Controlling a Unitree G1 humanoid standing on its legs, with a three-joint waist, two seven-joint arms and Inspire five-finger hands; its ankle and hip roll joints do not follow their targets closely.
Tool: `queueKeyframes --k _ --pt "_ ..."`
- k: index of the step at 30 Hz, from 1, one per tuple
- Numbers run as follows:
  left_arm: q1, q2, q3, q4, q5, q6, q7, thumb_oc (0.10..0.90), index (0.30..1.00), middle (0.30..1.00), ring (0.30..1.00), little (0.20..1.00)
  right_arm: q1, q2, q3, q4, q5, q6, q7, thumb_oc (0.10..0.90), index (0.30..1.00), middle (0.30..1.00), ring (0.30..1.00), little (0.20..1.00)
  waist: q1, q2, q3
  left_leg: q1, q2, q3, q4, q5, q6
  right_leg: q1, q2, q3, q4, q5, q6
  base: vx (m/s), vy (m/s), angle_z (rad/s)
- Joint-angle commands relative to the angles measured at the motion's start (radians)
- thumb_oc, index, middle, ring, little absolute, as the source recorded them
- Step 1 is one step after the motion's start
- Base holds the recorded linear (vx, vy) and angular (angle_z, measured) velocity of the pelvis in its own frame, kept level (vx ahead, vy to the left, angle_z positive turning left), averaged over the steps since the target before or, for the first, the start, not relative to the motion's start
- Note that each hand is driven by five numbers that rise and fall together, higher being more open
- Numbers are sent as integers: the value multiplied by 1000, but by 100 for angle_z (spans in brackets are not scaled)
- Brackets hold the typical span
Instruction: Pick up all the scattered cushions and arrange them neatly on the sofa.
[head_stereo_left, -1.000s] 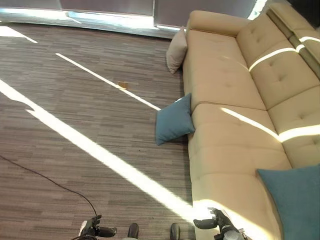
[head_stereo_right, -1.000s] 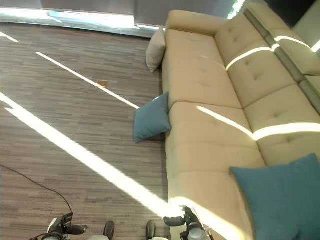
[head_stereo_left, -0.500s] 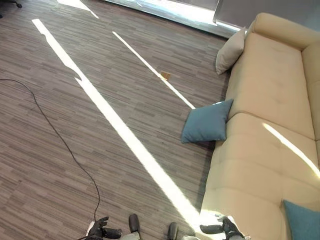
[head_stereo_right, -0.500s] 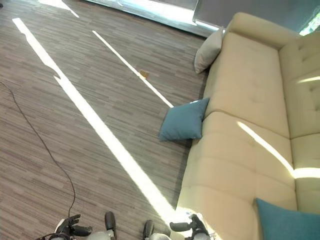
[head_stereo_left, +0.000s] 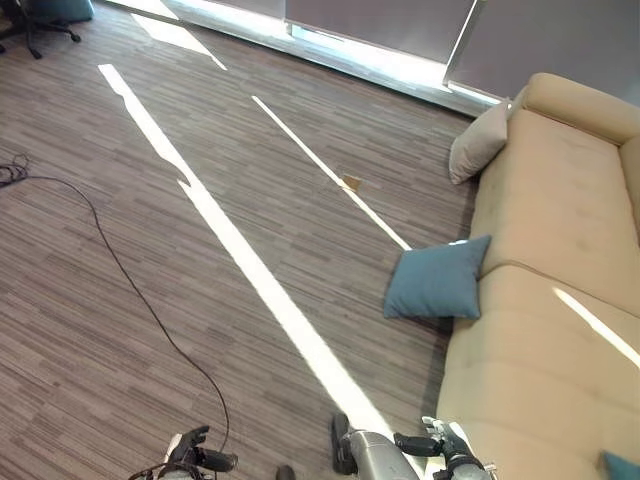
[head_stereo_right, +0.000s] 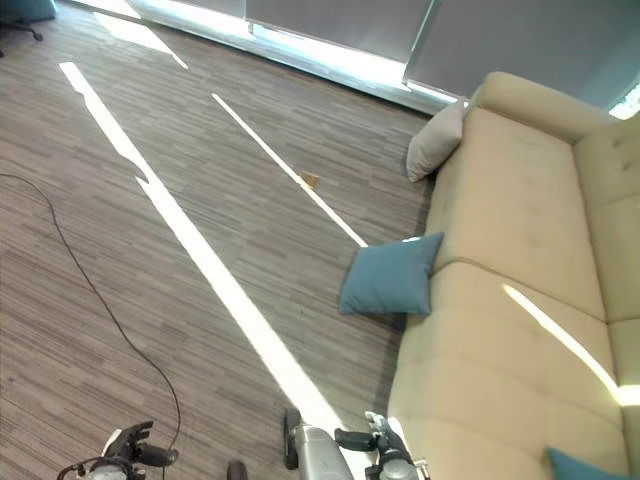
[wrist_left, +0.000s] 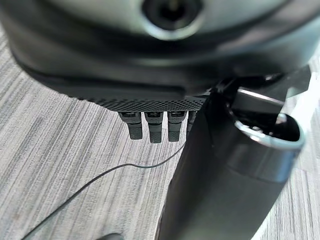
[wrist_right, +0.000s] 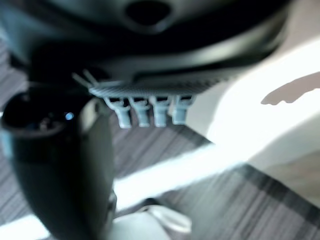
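Dark and empty, my left hand (head_stereo_left: 195, 461) and right hand (head_stereo_left: 440, 447) hang low with fingers loosely extended, holding nothing. At one o'clock a teal cushion (head_stereo_left: 436, 279) lies on the floor against the sofa (head_stereo_left: 545, 340); farther along, a beige cushion (head_stereo_left: 479, 143) leans there. Both remain, I judge; another teal cushion (head_stereo_right: 588, 466) already sits on the seat.

There are three cushions in total: two blue ones, one on the floor (head_stereo_left: 150, 200) against the sofa (head_stereo_left: 545, 330) front (head_stereo_left: 436, 282) and probably another at the sofa's near corner (head_stereo_right: 588, 467), and one beige cushion (head_stereo_left: 479, 143). One small tan scrap (head_stereo_left: 351, 182).
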Motion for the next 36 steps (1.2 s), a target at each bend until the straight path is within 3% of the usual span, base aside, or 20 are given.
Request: queueKeyframes --k 1,2,3,5,7,9,10,11,12,13,14,18,19,22,24,25,28,29,33,36 --pt "17 31 6 -14 9 -34 2 800 900 900 900 900 20 -24 24 32 -18 -7 -17 800 900 900 900 900 -24 -29 -22 38 -35 -78 69 -77 -49 140 -19 -14 -37 68 37 340 -30 75" --pt "18 30 6 -14 9 -34 2 800 900 900 900 900 20 -24 24 32 -18 -7 -17 800 900 900 900 900 -25 -28 -20 39 -34 -79 69 -78 -49 142 -19 -15 -38 67 37 377 -46 94" --pt "44 16 18 4 1 -30 4 800 900 900 900 900 45 -22 3 41 -2 -5 -14 800 900 900 900 900 -43 -17 -44 41 -22 -86 122 -47 -85 163 7 19 -12 63 7 366 -59 85" --pt "56 11 31 11 -18 -27 8 800 900 900 900 900 47 -22 -2 46 3 -5 -19 800 900 900 900 900 -44 -13 -47 11 -8 -56 226 8 -144 208 -3 -11 -38 62 -5 327 -79 53" --pt "60 10 31 2 -22 -27 8 800 900 900 900 900 43 -26 -1 44 8 -9 -22 800 900 900 900 900 -39 -34 -39 -83 14 -24 427 81 -183 264 -9 0 -67 53 -25 210 -89 22" --pt "56 12 34 0 -27 -27 10 800 900 900 900 900 38 -28 -1 47 16 -10 -24 800 900 900 900 900 -31 -46 -35 -124 28 5 506 99 -188 290 -12 3 -80 42 -36 181 -69 4" --pt "57 15 31 -3 -30 -25 11 800 900 900 900 900 37 -32 2 55 20 -3 -25 800 900 900 900 900 -16 -71 -28 -195 57 60 572 83 -164 329 -28 16 -90 18 -50 140 -40 -30" --pt "57 15 31 -3 -30 -25 11 800 900 900 900 900 37 -32 2 56 20 -3 -25 800 900 900 900 900 -14 -68 -27 -198 61 62 580 78 -164 329 -24 17 -89 18 -50 336 -46 -42" --pt "55 16 20 -6 -29 -24 2 800 900 900 900 900 33 -37 6 62 22 2 -29 800 900 900 900 900 6 -89 -22 -266 69 91 552 18 -126 370 -40 35 -108 2 -44 192 -4 -33" --pt "55 16 20 -6 -29 -24 2 800 900 900 900 900 33 -37 7 62 22 2 -29 800 900 900 900 900 5 -90 -22 -267 69 91 552 18 -126 370 -41 35 -108 2 -44 415 45 -23" --pt "56 19 11 -8 -22 -23 -3 800 900 900 900 900 26 -39 12 66 16 3 -30 800 900 900 900 900 23 -97 -19 -318 65 79 440 -15 -108 409 -41 64 -133 -20 -30 314 94 -9" --pt "53 16 -3 -10 -24 -34 -1 800 900 900 900 900 21 -48 23 59 6 -2 -36 800 900 900 900 900 67 -75 -9 -410 62 -78 174 159 -142 472 -7 156 -147 -61 -24 401 188 -39" --pt "56 11 -2 7 -21 -28 -4 800 900 900 900 900 19 -45 23 59 -5 -2 -33 800 900 900 900 900 72 -64 -22 -387 64 -111 133 169 -138 480 -5 187 -103 -93 -21 414 247 -118" --pt "61 9 -1 8 -17 -25 -3 800 900 900 900 900 19 -43 25 55 -11 -1 -32 800 900 900 900 900 77 -65 -26 -381 60 -99 142 161 -131 479 -17 193 -81 -101 -16 231 203 -100" --pt "64 11 0 10 -7 -21 -3 800 900 900 900 900 11 -33 28 54 -16 0 -26 800 900 900 900 900 82 -69 -37 -355 55 -70 135 144 -113 463 -32 209 -5 -98 -1 240 207 -86" --pt "56 19 1 7 -1 -18 -2 800 900 900 900 900 -6 -28 34 50 -26 3 -21 800 900 900 900 900 82 -69 -36 -321 55 -31 128 124 -93 420 -48 203 103 -68 22 182 158 -137" --pt "39 39 1 -10 -7 -23 0 800 900 900 900 900 -35 -24 54 33 -47 1 -20 800 900 900 900 900 80 -58 -27 -254 67 34 118 79 -71 313 -93 105 239 -13 48 204 175 -76" --pt "39 39 1 -10 -7 -23 0 800 900 900 900 900 -35 -24 54 33 -47 1 -20 800 900 900 900 900 80 -58 -27 -253 67 35 118 79 -71 313 -94 106 240 -15 48 211 114 -50" --pt "27 44 11 -7 -20 -18 0 800 900 900 900 900 -44 -25 61 43 -51 6 -18 800 900 900 900 900 54 -59 -35 -154 46 73 107 5 -64 229 -78 -41 83 -18 23 322 80 -53" --pt "26 41 22 7 -16 -18 3 800 900 900 900 900 -46 -25 69 45 -66 11 -18 800 900 900 900 900 51 -59 -25 -89 40 116 107 -34 -72 205 -96 -210 -38 23 33 324 22 -75"
